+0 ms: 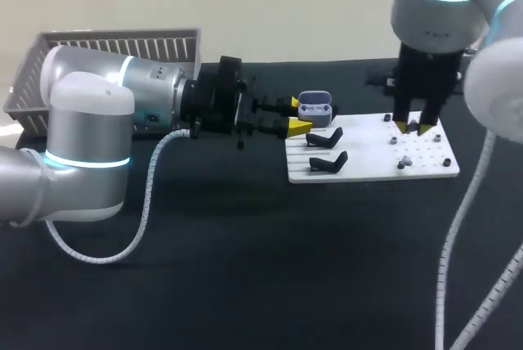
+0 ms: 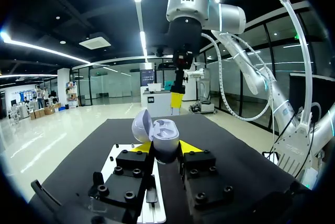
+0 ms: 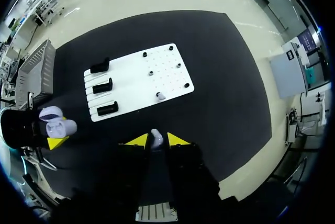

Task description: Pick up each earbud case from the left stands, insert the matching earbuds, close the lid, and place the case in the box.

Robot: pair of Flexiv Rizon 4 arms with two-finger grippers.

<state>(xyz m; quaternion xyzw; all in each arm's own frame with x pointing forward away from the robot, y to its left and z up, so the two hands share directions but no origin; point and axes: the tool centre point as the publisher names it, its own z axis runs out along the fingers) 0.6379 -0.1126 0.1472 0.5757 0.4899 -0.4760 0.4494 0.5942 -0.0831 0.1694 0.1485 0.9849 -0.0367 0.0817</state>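
Insertion step: left gripper (image 2: 165, 148) grasps the open case (image 2: 166, 130) beside the board (image 1: 368, 163). Right gripper (image 3: 157, 140) pinches an earbud (image 3: 156, 136), needing alignment over the case.

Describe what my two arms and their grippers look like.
Both the left arm and right arm are rounded silver-grey tubes with glowing cyan rings at the joints. A white coiled cable runs along each. The left gripper and right gripper are black blocks ending in yellow tips.
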